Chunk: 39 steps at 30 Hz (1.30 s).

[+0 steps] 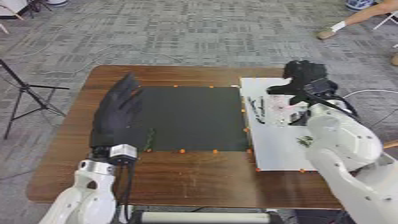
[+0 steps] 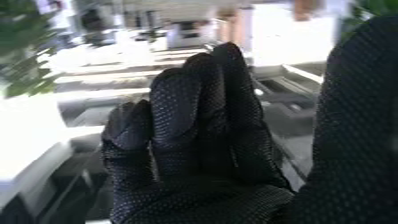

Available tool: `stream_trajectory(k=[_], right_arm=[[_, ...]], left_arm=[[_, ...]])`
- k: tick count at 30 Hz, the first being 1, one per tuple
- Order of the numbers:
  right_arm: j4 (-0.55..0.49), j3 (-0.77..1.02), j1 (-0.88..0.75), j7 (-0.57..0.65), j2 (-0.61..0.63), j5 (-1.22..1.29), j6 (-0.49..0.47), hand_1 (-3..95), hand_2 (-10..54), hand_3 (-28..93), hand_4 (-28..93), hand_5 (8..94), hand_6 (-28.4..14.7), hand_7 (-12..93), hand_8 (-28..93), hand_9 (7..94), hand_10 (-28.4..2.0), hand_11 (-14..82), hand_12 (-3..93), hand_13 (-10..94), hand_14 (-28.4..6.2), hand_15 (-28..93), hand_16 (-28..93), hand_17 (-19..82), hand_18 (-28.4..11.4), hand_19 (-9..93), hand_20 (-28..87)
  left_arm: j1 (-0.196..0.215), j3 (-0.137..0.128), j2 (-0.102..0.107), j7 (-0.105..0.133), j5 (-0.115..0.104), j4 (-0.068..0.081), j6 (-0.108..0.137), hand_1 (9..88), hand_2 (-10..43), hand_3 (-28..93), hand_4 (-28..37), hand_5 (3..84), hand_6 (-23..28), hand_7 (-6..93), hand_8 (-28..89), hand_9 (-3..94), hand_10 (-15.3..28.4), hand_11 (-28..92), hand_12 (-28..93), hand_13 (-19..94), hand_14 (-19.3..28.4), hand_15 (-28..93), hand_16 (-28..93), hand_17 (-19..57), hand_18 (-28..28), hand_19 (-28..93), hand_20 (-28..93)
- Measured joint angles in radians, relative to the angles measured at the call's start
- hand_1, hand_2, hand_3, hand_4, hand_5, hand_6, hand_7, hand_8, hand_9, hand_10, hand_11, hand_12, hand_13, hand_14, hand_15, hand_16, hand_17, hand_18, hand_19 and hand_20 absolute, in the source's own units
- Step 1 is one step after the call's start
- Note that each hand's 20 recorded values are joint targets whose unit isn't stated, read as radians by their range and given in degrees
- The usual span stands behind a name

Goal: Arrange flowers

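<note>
Head view: right hand [image 1: 306, 73] partly open, apparently preparing to pick.
Green sprig [image 1: 306, 141] lies on the near side of that hand; I should straddle its stem low, then pinch gently, sparing leaves.

left hand [image 1: 114, 125] and right hand [image 1: 307, 75] wore dimpled black fabric gloves [image 2: 178, 107]; both white arms [image 1: 92, 192] had rounded casings [image 1: 351, 142] and black cables [image 1: 131, 177].

So there's a black tripod [image 1: 26, 86] standing left of the brown wooden table [image 1: 195, 175], all on patchy grey carpet [image 1: 204, 40], plus some blue-and-white thing [image 1: 359, 4] way off, far right.
</note>
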Motion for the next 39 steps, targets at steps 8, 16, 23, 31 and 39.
stream_trajectory(k=[8,16,23,31,39], right_arm=[[-0.001,0.18,-0.2,0.032,0.145,0.002,-0.081,48.6,-9.5,30,-28,57.9,-3.7,46,-14,57.6,-14.6,57.4,43.2,53,-14.5,81,37,26,-20.5,88,54],[-0.037,0.365,-0.388,0.009,0.166,0.096,-0.102,50.7,-9.5,4,-13,61.6,-3.2,45,-13,60.5,-14.6,58.6,46.5,55,-14.9,82,40,27,-20.8,89,54],[-0.137,0.539,-0.573,0.001,0.173,0.09,-0.158,50.2,-9.5,7,-14,62.5,-3.1,44,-13,61.1,-14.5,58.5,46.7,55,-14.8,82,40,27,-20.8,89,54],[-0.125,0.557,-0.663,0.013,0.164,0.072,-0.175,50.3,-9.5,10,-17,64.0,-2.7,43,-13,62.5,-13.9,58.1,45.6,56,-14.6,82,40,28,-20.9,89,54],[-0.065,0.474,-0.636,0.021,0.161,0.057,-0.18,49.5,-9.5,17,-22,64.8,-2.4,43,-12,63.4,-13.9,57.9,45.7,56,-14.6,82,40,28,-21.1,90,54]], left_arm=[[0.033,-0.011,-0.003,-0.002,-0.002,-0.001,0.017,24.6,-4.1,66,-28.2,26.1,1.8,20.2,-11,24.3,11.1,14,18,21,14.1,18,5,-12.2,20.4,43,7],[0.035,-0.023,0.003,0.001,-0.002,-0.001,0.033,24.6,-3.9,66,-28.2,25.9,1.7,20.4,-11,24.2,11.1,14,18,21,14.0,18,5,-12.2,20.3,43,7],[0.065,-0.045,0.017,0.0,-0.003,-0.014,0.071,24.6,-3.6,67,-28.2,26.0,1.8,20.6,-11,24.1,11.1,14,18,21,13.9,18,6,-12.2,20.4,43,7],[0.119,-0.063,0.015,0.0,-0.008,-0.021,0.096,24.6,-3.7,67,-28.2,26.0,1.8,20.8,-11,23.9,11.0,14,18,21,14.0,18,6,-12.2,20.3,43,7],[0.149,-0.08,0.015,0.0,-0.011,-0.026,0.11,24.5,-3.8,67,-28.2,25.9,1.7,20.8,-11,23.8,11.0,14,18,21,14.0,18,6,-12.3,20.4,43,7]])
